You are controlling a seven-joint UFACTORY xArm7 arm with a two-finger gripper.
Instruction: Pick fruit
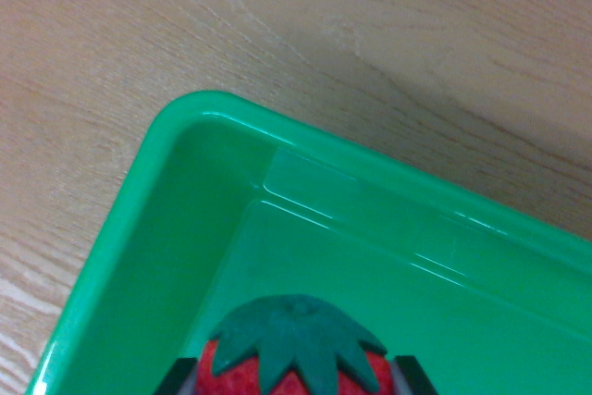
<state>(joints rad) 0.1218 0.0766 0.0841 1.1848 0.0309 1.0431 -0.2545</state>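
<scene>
While its 2 black fingers [176, 378] squeeze 1 red strawberry [294, 347], the gripper [294, 381] sits over 1 green bin [166, 228] on the wooden table [139, 34].

Gripper [294, 378], wrist view: only two fingertips visible, at 7 and 5 o'clock along the bottom edge. Left fingertip [176, 380] black, angular, with pale grey inner pad. Right fingertip [414, 376] likewise black, grey-lined. No cables, screws or markings discernible.
</scene>
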